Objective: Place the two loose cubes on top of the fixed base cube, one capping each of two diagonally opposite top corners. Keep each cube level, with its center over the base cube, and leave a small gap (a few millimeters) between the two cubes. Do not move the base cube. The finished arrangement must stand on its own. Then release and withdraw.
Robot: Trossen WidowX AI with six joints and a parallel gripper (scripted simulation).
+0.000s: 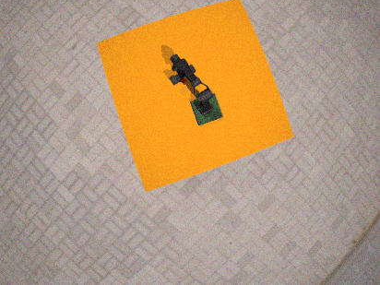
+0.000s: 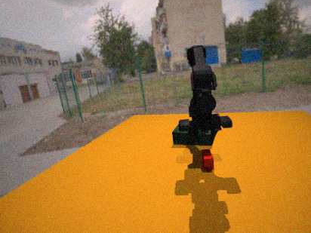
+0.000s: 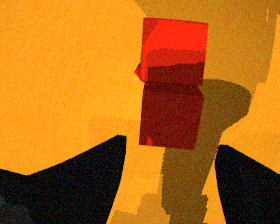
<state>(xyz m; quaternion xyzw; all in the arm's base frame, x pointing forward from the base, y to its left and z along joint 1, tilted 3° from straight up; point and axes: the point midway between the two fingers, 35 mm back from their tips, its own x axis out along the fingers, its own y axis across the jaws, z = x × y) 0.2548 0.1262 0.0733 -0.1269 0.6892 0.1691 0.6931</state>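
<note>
In the wrist view two red cubes show one above the other in the picture. The far cube (image 3: 175,36) is bright red, partly shaded. The near cube (image 3: 171,120) is dark red, in shadow. A thin dark line runs between them; its width is hard to tell. A corner of the base cube (image 3: 140,73) shows at their left; the rest is hidden. The red stack (image 2: 207,161) stands upright in the exterior view, and a speck shows in the top view. My gripper (image 3: 172,149) is open, drawn off the near cube, with space on both sides of it.
An orange mat (image 1: 152,156) (image 2: 94,180) lies under everything. The arm rises from a green block (image 1: 214,115) (image 2: 181,138) behind the stack in the exterior view. The arm's shadow lies across the mat around the stack.
</note>
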